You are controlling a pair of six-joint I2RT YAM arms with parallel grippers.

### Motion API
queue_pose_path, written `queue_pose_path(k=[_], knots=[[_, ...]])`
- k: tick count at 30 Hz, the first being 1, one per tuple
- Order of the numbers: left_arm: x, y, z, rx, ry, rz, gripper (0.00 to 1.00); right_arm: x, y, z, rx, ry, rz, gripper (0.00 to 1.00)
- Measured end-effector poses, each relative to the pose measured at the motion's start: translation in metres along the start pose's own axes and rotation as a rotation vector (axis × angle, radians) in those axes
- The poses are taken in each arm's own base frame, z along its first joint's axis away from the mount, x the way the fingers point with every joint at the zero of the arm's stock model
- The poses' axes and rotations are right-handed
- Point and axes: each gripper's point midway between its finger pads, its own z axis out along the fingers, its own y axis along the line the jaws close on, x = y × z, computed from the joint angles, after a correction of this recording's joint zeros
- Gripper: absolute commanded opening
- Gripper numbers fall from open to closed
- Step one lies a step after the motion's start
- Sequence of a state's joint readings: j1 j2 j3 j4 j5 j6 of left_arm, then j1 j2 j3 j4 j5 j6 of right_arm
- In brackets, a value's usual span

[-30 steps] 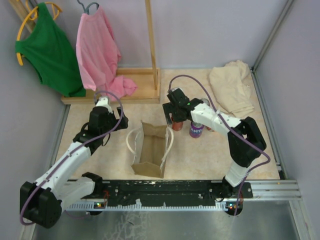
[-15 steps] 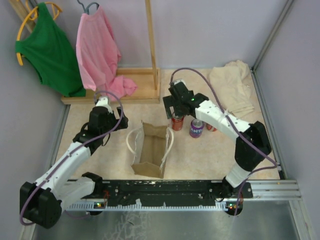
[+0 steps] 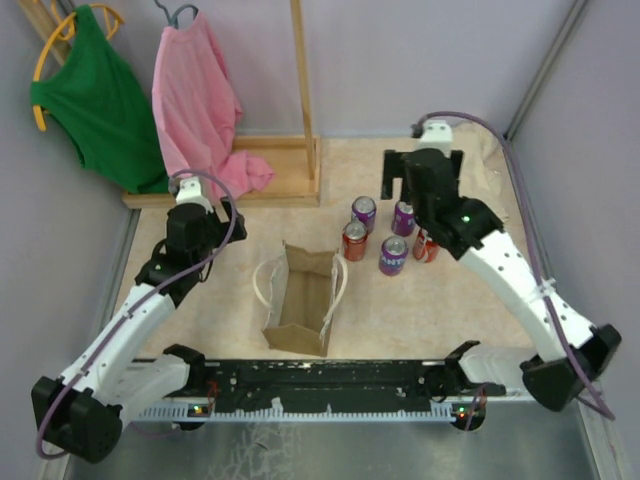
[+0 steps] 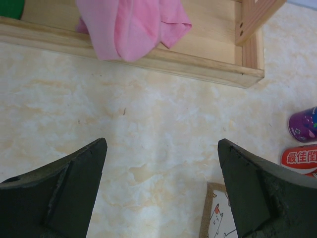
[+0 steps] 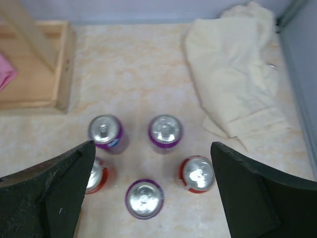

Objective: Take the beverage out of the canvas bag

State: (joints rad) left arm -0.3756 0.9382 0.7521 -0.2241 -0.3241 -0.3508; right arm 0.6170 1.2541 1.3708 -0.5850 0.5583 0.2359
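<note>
Nearest us, a boxy tan canvas bag (image 3: 300,305) stands open on the counter (image 3: 230,320), its pale loop handles drooping. Just beyond, to the right, we see five purple and red cans (image 5: 143,198) below the right hand (image 5: 152,148), which is spread and empty. The left hand (image 4: 161,144) is spread too. Farthest: wooden rack (image 3: 285,155), beige cloth (image 3: 480,190).

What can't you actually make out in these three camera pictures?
Top view: the right-hand red can sits half behind the right arm; its label is too small to read.
Right wrist view: the left-hand red can is partly covered by a right finger.
Left wrist view: only a corner of the canvas bag shows, cut by the bottom edge.
</note>
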Motion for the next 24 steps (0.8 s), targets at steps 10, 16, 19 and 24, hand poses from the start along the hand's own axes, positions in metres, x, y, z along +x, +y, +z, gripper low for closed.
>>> queue_pose_path(k=[10,16,19,24], knots=[[-0.019,0.021,-0.019,-0.089,-0.076,-0.012,1.00,-0.003,-0.156,-0.068,0.437,-0.247,0.206,0.99],[-0.042,0.039,-0.044,-0.155,-0.190,-0.061,1.00,0.017,-0.183,-0.090,0.549,-0.292,0.240,0.99],[-0.053,0.052,-0.063,-0.191,-0.260,-0.091,1.00,0.019,-0.193,-0.099,0.600,-0.311,0.255,0.99],[-0.059,0.056,-0.073,-0.191,-0.293,-0.103,1.00,0.019,-0.195,-0.100,0.614,-0.311,0.256,0.99]])
